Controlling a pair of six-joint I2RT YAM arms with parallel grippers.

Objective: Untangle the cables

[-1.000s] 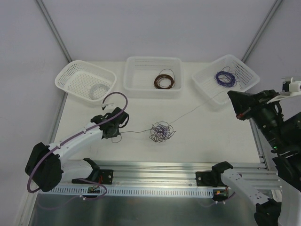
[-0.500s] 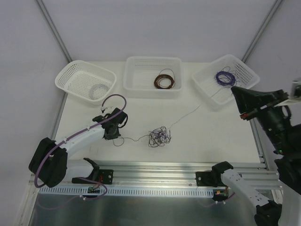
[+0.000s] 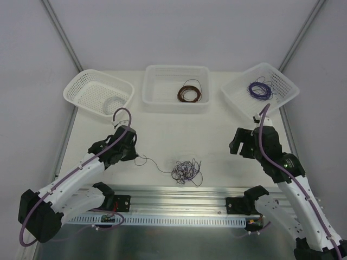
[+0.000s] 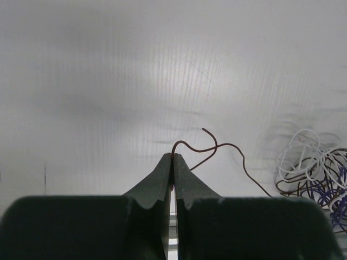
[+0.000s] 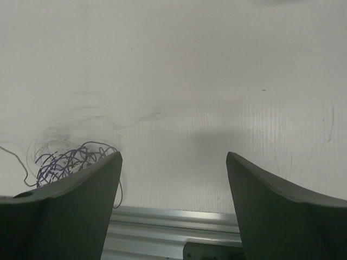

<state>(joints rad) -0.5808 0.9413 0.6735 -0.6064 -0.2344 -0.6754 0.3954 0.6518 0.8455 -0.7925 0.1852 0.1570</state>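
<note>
Left wrist: left gripper clamped on a brown strand — likely to draw it free of the cables, clumped at 4 o'clock; right gripper spread wide, empty, clump at 8 o'clock.

Bright, even, diffuse light. Soft faint shadows on white surface. Mild glare patch in left wrist view. Right claw slightly blurred.

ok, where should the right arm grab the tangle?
Probably an outer loop on the right side of the tangle, coming from the right: loops stick out there, the open right gripper sits that side, and the left gripper pins the brown strand leftward.
</note>
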